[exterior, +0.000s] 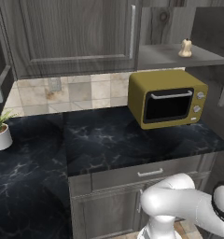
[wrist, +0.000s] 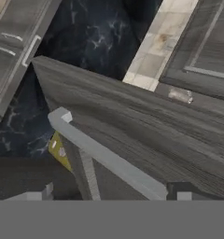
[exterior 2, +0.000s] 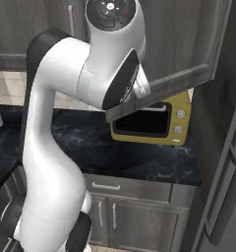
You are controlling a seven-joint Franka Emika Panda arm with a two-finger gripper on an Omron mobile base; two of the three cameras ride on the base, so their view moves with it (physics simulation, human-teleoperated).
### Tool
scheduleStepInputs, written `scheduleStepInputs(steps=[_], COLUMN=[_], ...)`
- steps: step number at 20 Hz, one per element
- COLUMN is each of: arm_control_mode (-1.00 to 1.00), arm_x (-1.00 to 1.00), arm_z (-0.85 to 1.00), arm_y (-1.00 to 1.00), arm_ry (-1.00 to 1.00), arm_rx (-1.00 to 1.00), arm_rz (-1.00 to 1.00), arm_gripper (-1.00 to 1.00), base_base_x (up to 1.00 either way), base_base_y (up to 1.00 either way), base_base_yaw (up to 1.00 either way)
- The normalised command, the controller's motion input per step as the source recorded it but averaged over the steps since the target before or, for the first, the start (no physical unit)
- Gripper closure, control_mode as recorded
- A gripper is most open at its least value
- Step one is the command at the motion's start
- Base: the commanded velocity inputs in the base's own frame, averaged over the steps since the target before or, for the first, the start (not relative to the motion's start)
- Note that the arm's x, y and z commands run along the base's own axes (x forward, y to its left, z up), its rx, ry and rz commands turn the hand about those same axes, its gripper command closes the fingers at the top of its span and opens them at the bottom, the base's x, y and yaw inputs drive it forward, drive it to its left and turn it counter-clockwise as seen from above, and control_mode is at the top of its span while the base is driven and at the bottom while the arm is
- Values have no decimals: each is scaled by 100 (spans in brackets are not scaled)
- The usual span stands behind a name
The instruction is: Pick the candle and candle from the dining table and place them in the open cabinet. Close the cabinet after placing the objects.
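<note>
The gripper (wrist: 109,198) stands with its jaws spread wide and nothing between them; only the finger tips (wrist: 39,195) show at the bottom of the hand view. Directly ahead of the fingers lies the cabinet door (wrist: 146,126), swung open, with its slim bar handle (wrist: 107,156) just beyond the tips and running diagonally across them. Past the door edge, further from the fingers, a corner of the yellow microwave (wrist: 58,149) shows, and beyond it the black marbled counter (wrist: 95,32).

Far from the fingers, in the left base view, one candle (exterior: 185,47) stands upright on the inner shelf of the cabinet (exterior: 179,57), above the microwave.

Judged status: at least one candle is placed. Whether a second one is on the shelf cannot be determined. The door is not yet closed; the gripper position at the handle suggests closing is the step in hand.
</note>
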Motion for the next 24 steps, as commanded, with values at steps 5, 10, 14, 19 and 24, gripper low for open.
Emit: scheduleStepInputs(steps=[5,10,14,19,24], arm_control_mode=[-100,-100,-100,-100,-100], arm_x=[100,100,100,100,100], arm_z=[-9,-26,-25,-17,-9], arm_y=[59,16,1,0,-1], arm_ry=[-1,-5,-7,-1,0], arm_rx=[-22,-12,-7,-3,0], arm_rz=[-9,0,0,0,3], arm_gripper=[-100,-100,-100,-100,-100], base_base_x=[0,0,0,0,0], base_base_y=[0,0,0,0,0], base_base_yaw=[0,0,0,0,0])
